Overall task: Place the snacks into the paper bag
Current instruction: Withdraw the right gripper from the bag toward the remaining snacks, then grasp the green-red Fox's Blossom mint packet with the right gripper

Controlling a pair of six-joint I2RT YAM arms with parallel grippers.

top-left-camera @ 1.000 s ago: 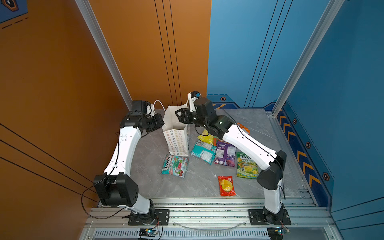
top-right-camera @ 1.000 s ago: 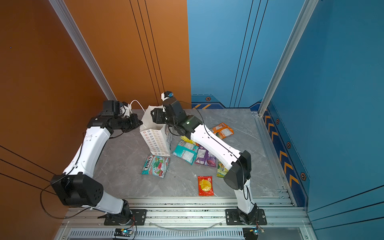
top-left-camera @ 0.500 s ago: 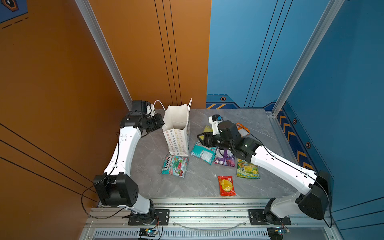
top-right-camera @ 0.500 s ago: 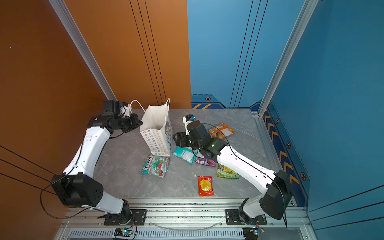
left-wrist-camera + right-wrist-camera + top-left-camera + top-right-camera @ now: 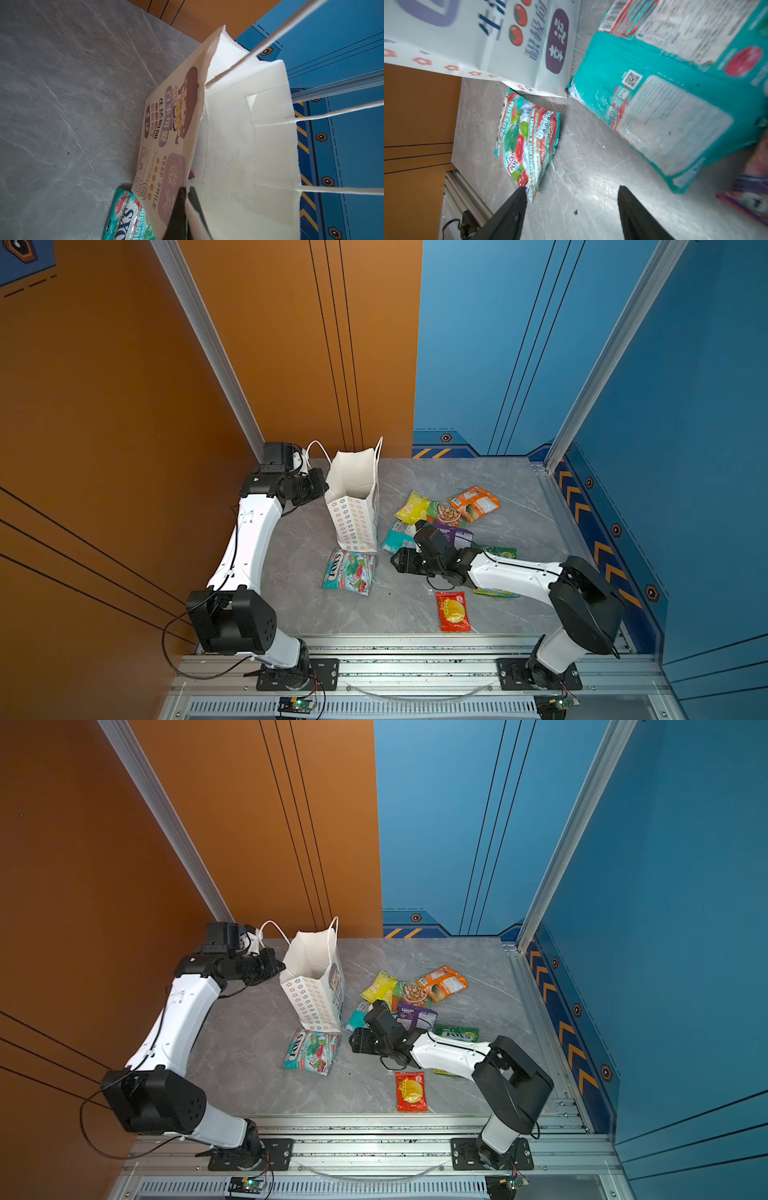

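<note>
Paper bag (image 5: 354,519) rim pinched by left claw (image 5: 187,190) | right claw (image 5: 571,188) apart over bare table (image 5: 591,162)

Right gripper (image 5: 397,563) has withdrawn from above the paper bag (image 5: 353,485) and descended (jaws now wider); mint packet (image 5: 350,571) lies just ahead.

White paper bag (image 5: 352,516), narrow side patterned in rows of small multicoloured flower outlines; broad face bears a cartoon print with mauve and brown panels; FOX'S packet (image 5: 350,571) teal, red and green; teal packet (image 5: 654,114) with white label panels; yellow packet (image 5: 412,507); orange packet (image 5: 473,503); purple packet (image 5: 453,533); red packet (image 5: 453,611) with yellow disc; green packet (image 5: 456,1033); table (image 5: 478,472) grey, pale-veined.
</note>
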